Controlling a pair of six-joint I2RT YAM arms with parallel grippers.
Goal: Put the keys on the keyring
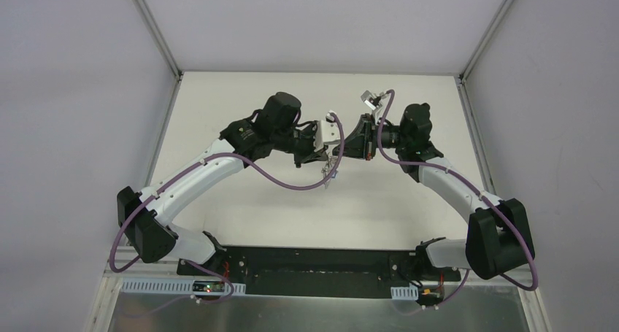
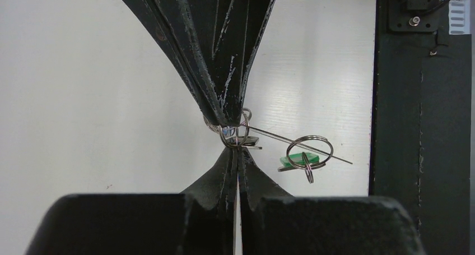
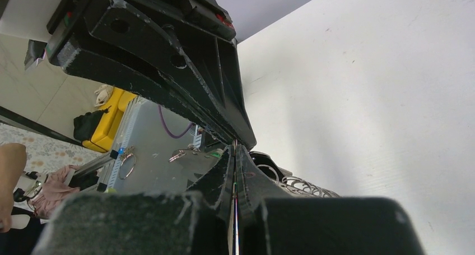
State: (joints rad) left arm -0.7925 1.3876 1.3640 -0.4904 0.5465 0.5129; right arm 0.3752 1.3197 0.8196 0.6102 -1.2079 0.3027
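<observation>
A: Two grippers meet tip to tip above the white table; left gripper is clenched on the keyring of small silvery metal rings; right gripper is clenched on the same bunch from 12 o'clock; a slight gap between the left fingers, none between the right.
B: Green one?
A: Small metal key with green plastic head hangs at 4 o'clock of the pinch; looks threaded onto the rings; black and blue pieces show in the right wrist view.
B: My read of the step: working a key round a split ring; draw the two grips apart gently, in the ring's plane; any twist and the coil may spring off the pads.
A: Agreed; views differ. Both wrists show the green key, the left also a thin straight wire running to 4 o'clock; right wrist shows the keyring's coils and a black key head at 4 o'clock of its tips; top view has the bunch dangling at 6 o'clock of the meeting tips, too small for detail.
</observation>
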